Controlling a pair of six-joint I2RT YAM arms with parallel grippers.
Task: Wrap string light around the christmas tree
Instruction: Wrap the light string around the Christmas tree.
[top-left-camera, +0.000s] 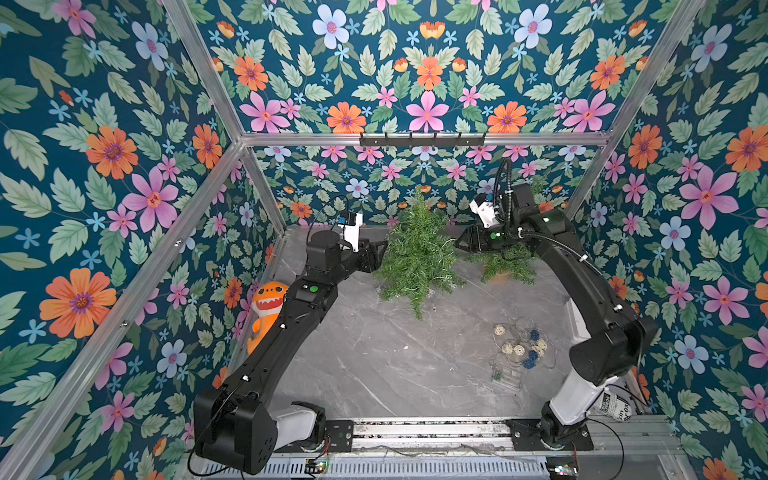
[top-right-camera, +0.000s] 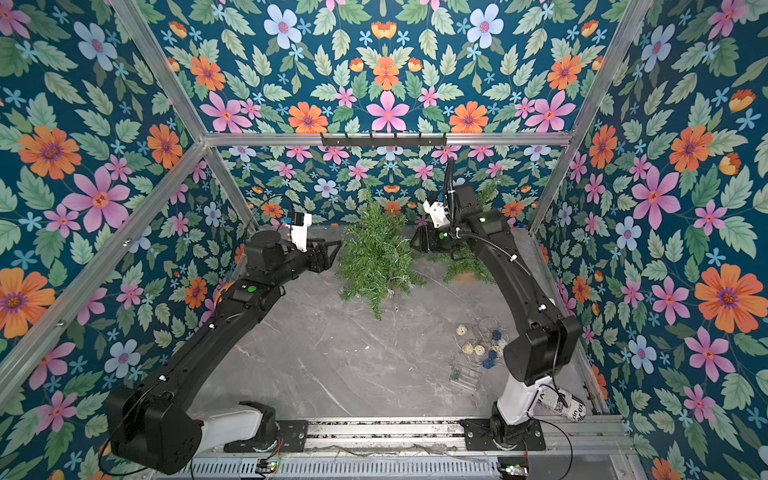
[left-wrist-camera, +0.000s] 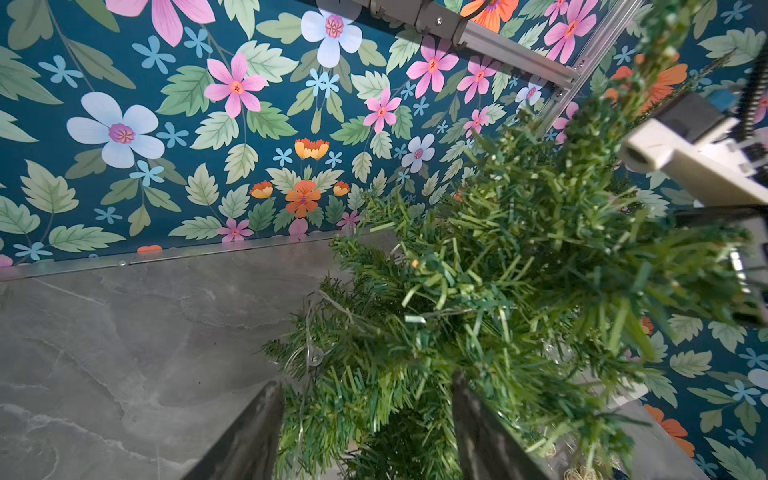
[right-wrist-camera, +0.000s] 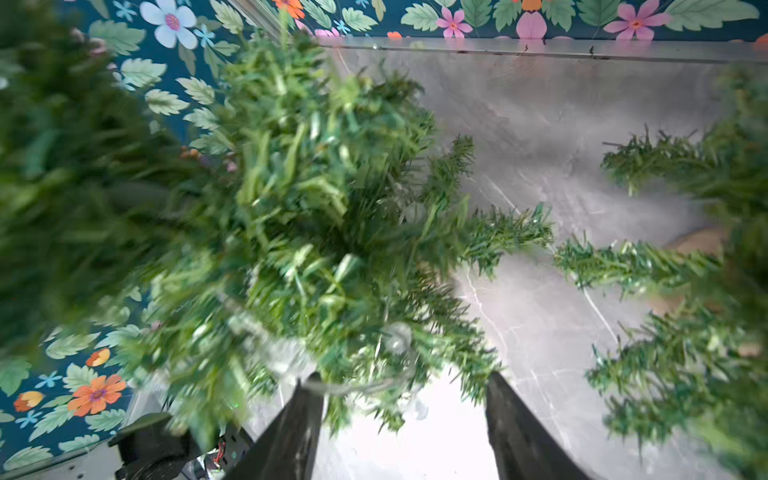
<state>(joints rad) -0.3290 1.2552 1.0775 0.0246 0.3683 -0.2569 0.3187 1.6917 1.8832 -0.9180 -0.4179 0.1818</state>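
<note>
The string light (top-left-camera: 519, 350) looks very light and limp. It is a thin wire with small woven balls, cream and blue, and a clear battery box (top-left-camera: 505, 376) at the end. It probably tangles easily and the wire seems fragile, so it is better to take it at the wire between 2 balls and to pull softly.

Most of it lies in a loose heap on the grey table (top-left-camera: 374, 365), near the base of the right arm. A piece of wire (right-wrist-camera: 357, 388) with a clear bulb (right-wrist-camera: 398, 336), seemingly of the same string, hangs in the low branches of the christmas tree (top-left-camera: 417, 249). The tree stands at the back of the table, between both arms. It is green and bushy, with soft needles that give way.

The right gripper (right-wrist-camera: 403, 378) has its fingers wide apart. The wire lies across 1 fingertip (right-wrist-camera: 309, 386) and is not pinched. The left gripper (left-wrist-camera: 365, 380) is also spread, with branches between its fingers. Whether they press on the branches cannot be told.
</note>
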